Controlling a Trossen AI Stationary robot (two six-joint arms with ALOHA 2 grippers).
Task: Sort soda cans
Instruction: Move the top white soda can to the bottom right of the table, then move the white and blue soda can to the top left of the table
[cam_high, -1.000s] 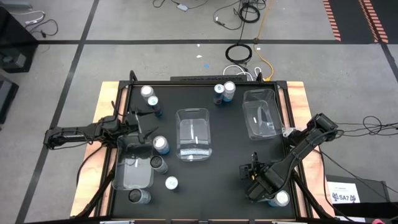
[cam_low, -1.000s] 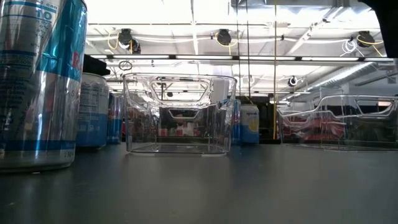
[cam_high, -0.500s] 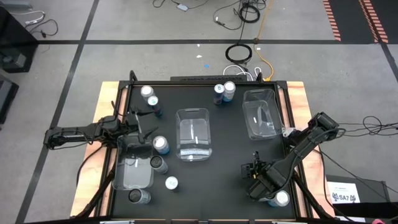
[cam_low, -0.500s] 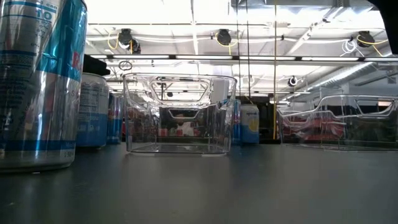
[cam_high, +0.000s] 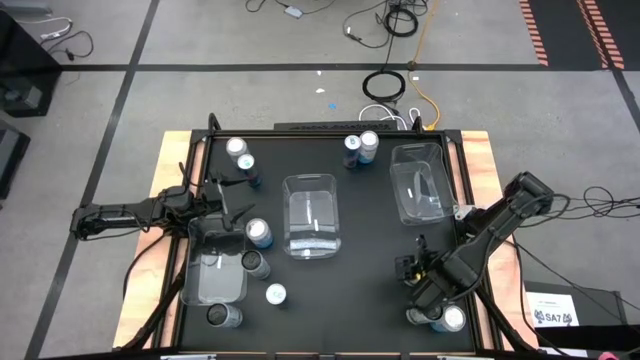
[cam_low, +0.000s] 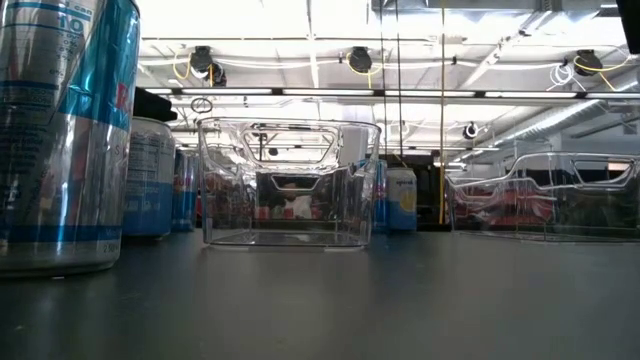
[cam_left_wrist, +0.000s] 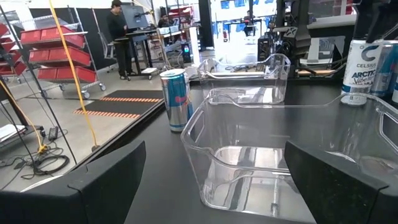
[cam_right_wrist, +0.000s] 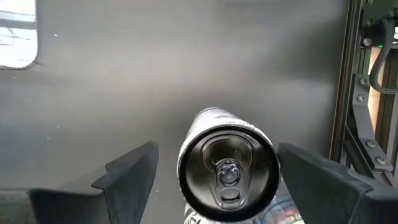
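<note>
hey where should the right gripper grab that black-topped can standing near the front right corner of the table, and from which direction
Grip the black-topped can around its round side wall, just below the rim, coming straight down from above. It stands upright with its top facing the right gripper, whose open fingers already straddle it. A silver-topped can stands right beside it and the table's edge frame is close, so a sideways approach looks cramped.

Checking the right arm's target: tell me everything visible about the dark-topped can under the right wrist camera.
The dark-topped can stands upright on the black table near its right front corner. Its lid and pull tab are black, unopened; the body looks white with dark print. The right gripper hangs above it, fingers spread either side, not touching. A silver-topped can stands right beside it.
</note>
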